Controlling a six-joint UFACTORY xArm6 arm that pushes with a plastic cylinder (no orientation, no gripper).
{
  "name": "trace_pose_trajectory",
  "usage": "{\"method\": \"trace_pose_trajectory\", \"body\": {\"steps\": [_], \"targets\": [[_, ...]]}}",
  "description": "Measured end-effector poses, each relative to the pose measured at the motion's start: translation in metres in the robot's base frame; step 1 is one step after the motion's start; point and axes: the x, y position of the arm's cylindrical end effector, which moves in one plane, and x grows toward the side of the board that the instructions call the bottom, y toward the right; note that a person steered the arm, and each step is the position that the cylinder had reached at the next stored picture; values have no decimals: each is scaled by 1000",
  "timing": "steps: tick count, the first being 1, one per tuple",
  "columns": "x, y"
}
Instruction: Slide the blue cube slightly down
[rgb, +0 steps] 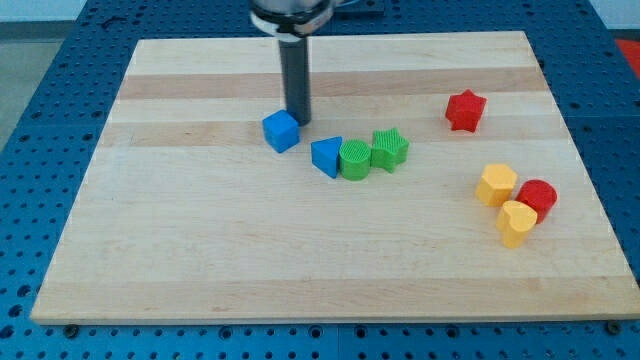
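Note:
The blue cube lies on the wooden board, left of centre and turned a little on its corner. My tip stands at the cube's upper right, touching or nearly touching it. The dark rod rises from there to the view's top. A blue triangular block lies just to the cube's lower right, apart from it.
A green round block and a green star sit in a row right of the blue triangle. A red star lies at the upper right. A yellow hexagon, a red round block and a yellow heart cluster at the right.

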Motion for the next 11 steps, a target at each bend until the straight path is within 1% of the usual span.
{"method": "trace_pose_trajectory", "body": {"steps": [1, 3, 4, 5, 6, 7, 8, 9, 10, 11], "targets": [[9, -18], [50, -18], [37, -18], [21, -46], [25, -91], [43, -115], [69, -114], [94, -95], [109, -67], [109, -39]]}}
